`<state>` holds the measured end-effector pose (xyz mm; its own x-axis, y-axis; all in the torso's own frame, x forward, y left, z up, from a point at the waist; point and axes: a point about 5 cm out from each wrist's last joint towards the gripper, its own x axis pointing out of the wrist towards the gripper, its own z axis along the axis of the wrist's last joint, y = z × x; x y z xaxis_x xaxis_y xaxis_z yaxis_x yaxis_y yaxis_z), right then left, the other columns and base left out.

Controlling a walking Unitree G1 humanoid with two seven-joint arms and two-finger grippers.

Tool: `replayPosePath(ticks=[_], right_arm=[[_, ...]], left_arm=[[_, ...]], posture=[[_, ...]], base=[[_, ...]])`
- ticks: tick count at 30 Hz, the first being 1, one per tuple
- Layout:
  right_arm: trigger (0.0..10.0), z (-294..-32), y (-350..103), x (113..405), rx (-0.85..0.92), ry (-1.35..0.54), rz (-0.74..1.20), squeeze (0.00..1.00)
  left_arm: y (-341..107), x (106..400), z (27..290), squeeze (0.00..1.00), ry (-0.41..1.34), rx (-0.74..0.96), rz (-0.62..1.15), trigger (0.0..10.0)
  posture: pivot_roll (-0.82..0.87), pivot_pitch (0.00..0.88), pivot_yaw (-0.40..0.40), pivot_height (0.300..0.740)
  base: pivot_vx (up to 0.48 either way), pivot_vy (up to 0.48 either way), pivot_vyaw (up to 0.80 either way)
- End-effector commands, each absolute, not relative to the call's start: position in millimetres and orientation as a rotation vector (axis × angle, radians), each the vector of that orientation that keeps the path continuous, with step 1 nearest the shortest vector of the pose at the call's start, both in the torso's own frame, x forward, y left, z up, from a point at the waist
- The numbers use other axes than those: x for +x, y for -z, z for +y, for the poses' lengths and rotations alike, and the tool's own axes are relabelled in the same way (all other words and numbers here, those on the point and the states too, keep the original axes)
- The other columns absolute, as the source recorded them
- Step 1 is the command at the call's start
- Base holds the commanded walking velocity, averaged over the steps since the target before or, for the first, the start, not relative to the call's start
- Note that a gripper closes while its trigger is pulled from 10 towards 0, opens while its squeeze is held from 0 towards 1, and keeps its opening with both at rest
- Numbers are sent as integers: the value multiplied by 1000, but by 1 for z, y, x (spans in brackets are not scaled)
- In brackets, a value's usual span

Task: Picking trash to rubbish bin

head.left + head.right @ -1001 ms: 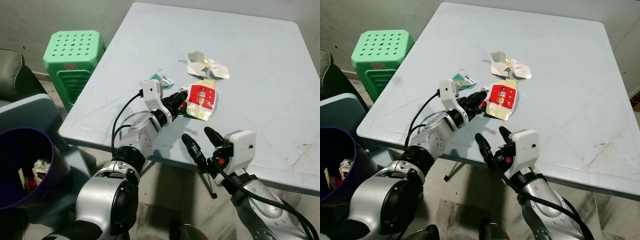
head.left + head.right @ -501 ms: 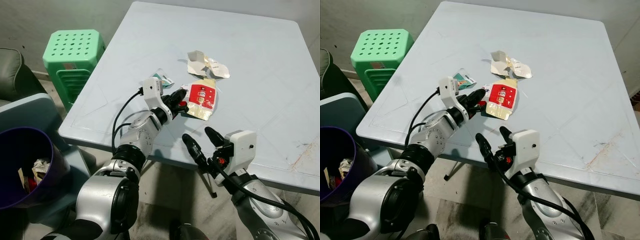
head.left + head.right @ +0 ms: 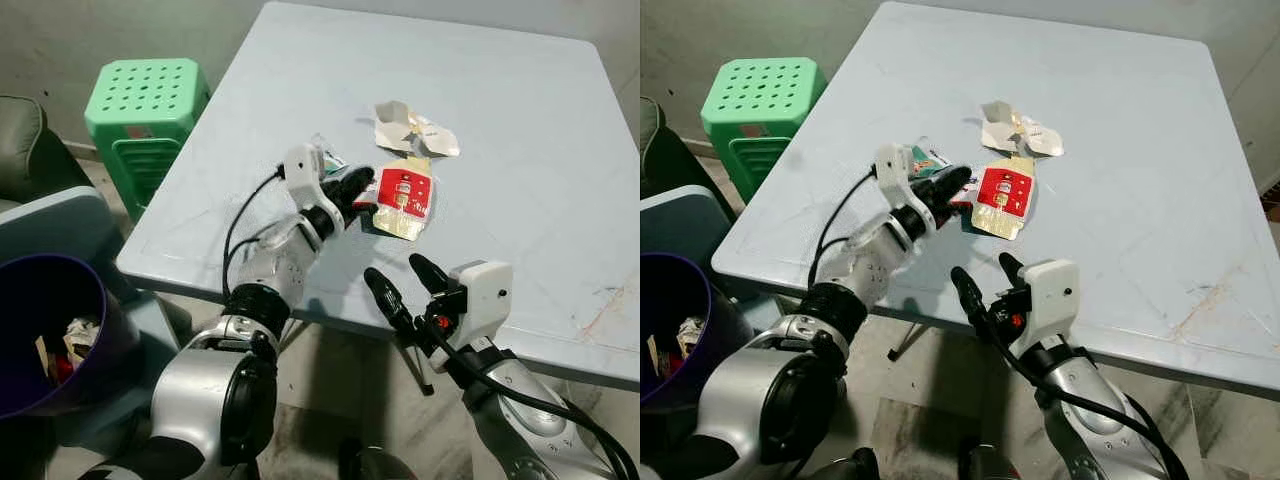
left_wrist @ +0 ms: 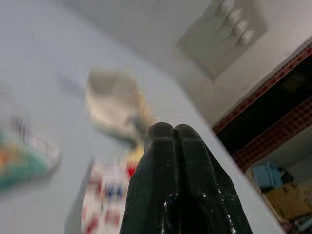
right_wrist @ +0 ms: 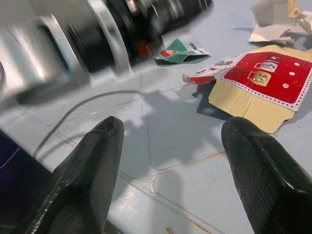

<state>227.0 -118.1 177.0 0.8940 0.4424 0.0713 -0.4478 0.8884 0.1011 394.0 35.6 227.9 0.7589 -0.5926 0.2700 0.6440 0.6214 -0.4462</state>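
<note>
Left gripper (image 3: 362, 186) is raised over the table (image 3: 520, 130), fingers pressed together, nothing held; red-and-yellow wrapper (image 3: 404, 197) lies just beside its tips. Right gripper (image 3: 405, 283) is held wide open near the table edge, empty.

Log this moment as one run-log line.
left tool: shut, at red packet edge | right tool: open, idle above table edge | bin: holds trash
</note>
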Motion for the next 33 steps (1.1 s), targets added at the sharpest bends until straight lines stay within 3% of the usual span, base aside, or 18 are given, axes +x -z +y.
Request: replayPosePath(ticks=[1, 13, 14, 15, 23, 27, 31, 32, 33], right_arm=[[10000, -116, -178, 226, 120, -473, -54, 0], [10000, -110, -177, 233, 123, -514, -60, 0], [10000, -110, -177, 234, 123, -517, -60, 0], [10000, -110, -177, 234, 123, -519, -60, 0], [10000, -111, -176, 239, 140, -513, -69, 0], [10000, -119, -173, 245, 170, -433, -62, 0], [10000, -125, -171, 246, 193, -393, -63, 0], [10000, -128, -170, 248, 203, -362, -61, 1000], [10000, -135, -168, 251, 215, -307, -56, 1000]], left_arm=[[-233, 392, 35, 0, 742, -540, -116, 0], [-244, 380, 59, 0, 732, -508, -188, 0], [-241, 379, 59, 0, 726, -489, -171, 4667], [-239, 379, 60, 0, 720, -473, -155, 10000], [-229, 367, 65, 0, 712, -296, -163, 10000], [-219, 352, 82, 0, 653, -144, -178, 10000], [-213, 346, 92, 0, 610, -129, -173, 10000], [-212, 344, 97, 0, 586, -135, -169, 10000], [-208, 341, 107, 0, 537, -147, -156, 10000]], posture=[[-234, 246, -26, 740], [-189, 225, -45, 740], [-187, 222, -46, 740], [-187, 221, -47, 740], [-179, 214, -41, 740], [-178, 209, -30, 740], [-173, 205, -27, 740], [-170, 204, -26, 740], [-159, 197, -24, 740]], base=[[0, 0, 0], [0, 0, 0], [0, 0, 0], [0, 0, 0], [0, 0, 0], [0, 0, 0], [0, 0, 0], [0, 0, 0], [0, 0, 0]])
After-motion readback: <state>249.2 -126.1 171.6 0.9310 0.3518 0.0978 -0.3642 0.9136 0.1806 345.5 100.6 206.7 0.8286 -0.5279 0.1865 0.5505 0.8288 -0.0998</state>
